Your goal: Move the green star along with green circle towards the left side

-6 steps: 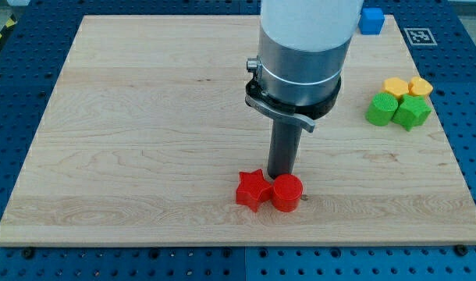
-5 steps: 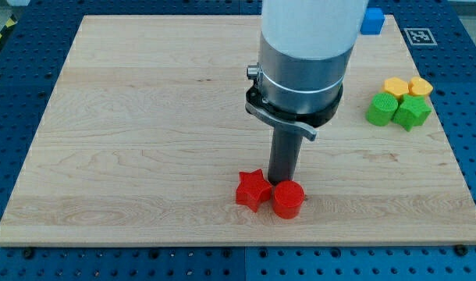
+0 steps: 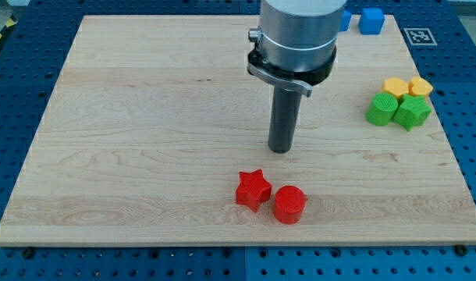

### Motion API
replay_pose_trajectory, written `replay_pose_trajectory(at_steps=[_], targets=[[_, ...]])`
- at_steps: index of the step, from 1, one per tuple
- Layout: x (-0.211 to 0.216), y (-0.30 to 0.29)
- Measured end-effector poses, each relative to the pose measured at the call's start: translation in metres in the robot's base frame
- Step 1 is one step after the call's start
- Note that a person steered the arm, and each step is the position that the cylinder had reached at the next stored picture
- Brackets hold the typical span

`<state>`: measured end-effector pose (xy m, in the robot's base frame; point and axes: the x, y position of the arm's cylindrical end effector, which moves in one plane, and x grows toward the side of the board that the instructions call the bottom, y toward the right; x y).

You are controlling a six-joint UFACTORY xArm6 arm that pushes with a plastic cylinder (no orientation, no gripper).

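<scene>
Mostly bare wooden board (image 3: pixel 144 117) (blue pegboard (image 3: pixel 468 117) around), my tip (image 3: pixel 281 150) mid-board

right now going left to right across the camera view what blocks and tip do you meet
red star → my tip → red circle → two blue blocks → green circle → yellow hexagon → green star → yellow heart
</scene>
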<state>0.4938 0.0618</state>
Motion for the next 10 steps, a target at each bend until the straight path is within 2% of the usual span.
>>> replay_pose_trajectory(at_steps=[1, 4, 5, 6, 7, 8, 9, 10], targets=[[0.000, 0.055], [0.006, 0.282], [0.003, 0.283], [-0.035, 0.253], [-0.056, 0.188], [-0.060, 0.086], [-0.060, 0.012], [-0.060, 0.009]])
